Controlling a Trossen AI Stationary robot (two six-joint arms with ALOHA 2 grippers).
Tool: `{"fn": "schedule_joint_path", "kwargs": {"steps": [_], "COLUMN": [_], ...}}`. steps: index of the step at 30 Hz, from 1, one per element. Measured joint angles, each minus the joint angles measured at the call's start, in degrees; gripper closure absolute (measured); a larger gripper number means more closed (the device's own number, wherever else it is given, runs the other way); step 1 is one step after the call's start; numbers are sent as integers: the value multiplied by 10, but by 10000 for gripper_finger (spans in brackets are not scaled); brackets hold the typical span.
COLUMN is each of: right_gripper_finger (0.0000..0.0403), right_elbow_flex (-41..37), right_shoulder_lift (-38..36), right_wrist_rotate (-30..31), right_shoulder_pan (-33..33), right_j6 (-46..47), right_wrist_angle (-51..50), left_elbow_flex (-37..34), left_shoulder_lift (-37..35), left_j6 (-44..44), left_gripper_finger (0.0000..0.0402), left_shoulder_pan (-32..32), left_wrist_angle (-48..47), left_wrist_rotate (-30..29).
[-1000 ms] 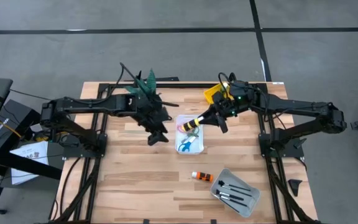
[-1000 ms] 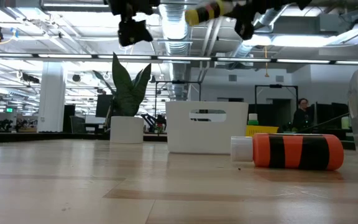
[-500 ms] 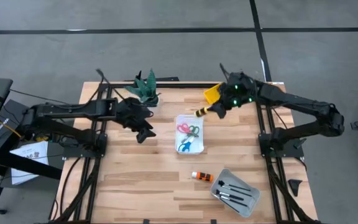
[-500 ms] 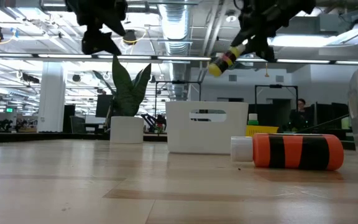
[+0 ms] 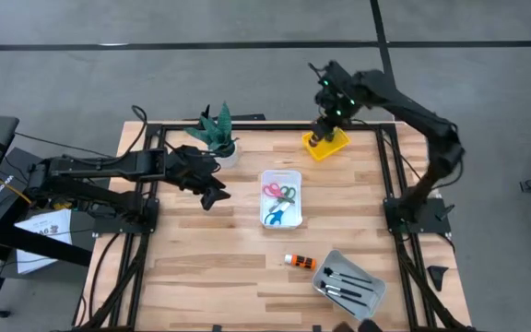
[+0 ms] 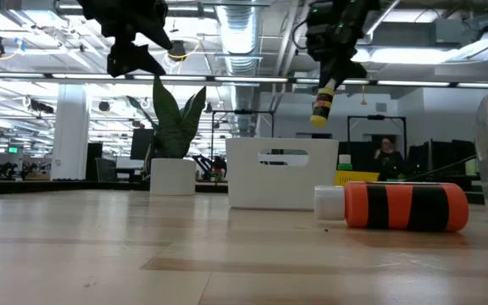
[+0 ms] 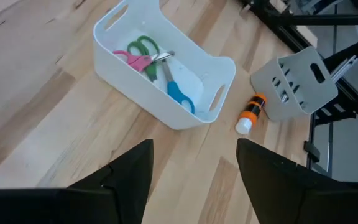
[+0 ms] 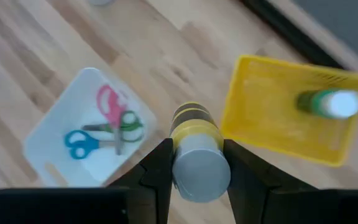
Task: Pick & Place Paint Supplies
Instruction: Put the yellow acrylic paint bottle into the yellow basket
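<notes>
A yellow paint bottle with black stripes (image 8: 194, 155) hangs below my right gripper (image 5: 321, 129), which is shut on it above the left rim of the yellow tray (image 5: 332, 146) at the far right. A green bottle (image 8: 325, 102) stands in that tray. An orange bottle (image 5: 300, 262) lies on its side on the table. Pink, green and blue scissors (image 7: 157, 65) lie in the white tray (image 5: 281, 175). My left gripper (image 5: 212, 192) hovers open left of the white tray, holding nothing. My right gripper pinches the yellow bottle's upper end (image 8: 179, 165) between its two fingers (image 8: 157, 171), one on each side. They come from above, slanting down. The bottle (image 6: 321, 106) hangs nearly upright below them, clear of the table and the trays.
A grey tray (image 5: 348, 286) with dark-handled brushes stands at the near right, beside the orange bottle. A green potted plant (image 5: 216, 129) stands at the far edge, behind my left gripper. Bare wood lies at the near left.
My right gripper has carried the yellow bottle from over the white tray toward the far edge, to the yellow tray, and has tipped from near level to pointing down; the bottle now hangs upright. My left gripper has drawn back toward the table's left edge.
</notes>
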Motion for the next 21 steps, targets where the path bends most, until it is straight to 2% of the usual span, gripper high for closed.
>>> {"fn": "schedule_joint_path", "kwargs": {"steps": [5, 8, 13, 21], "right_gripper_finger": [293, 293, 293, 293], "right_elbow_flex": [151, 192, 177, 88], "right_shoulder_lift": [94, 132, 163, 149], "right_wrist_rotate": [24, 35, 57, 78], "right_shoulder_pan": [-11, -12, -11, -29], "right_j6": [-54, -73, -87, -74], "right_wrist_angle": [-97, -127, -132, -57], "left_elbow_flex": [0, 0, 0, 0], "left_shoulder_lift": [0, 0, 0, 1], "left_j6": [10, 24, 38, 51], "left_gripper_finger": [179, 179, 179, 179], "left_shoulder_pan": [0, 0, 0, 0], "left_wrist_angle": [1, 1, 1, 1], "left_wrist_rotate": [0, 0, -2, -13]}}
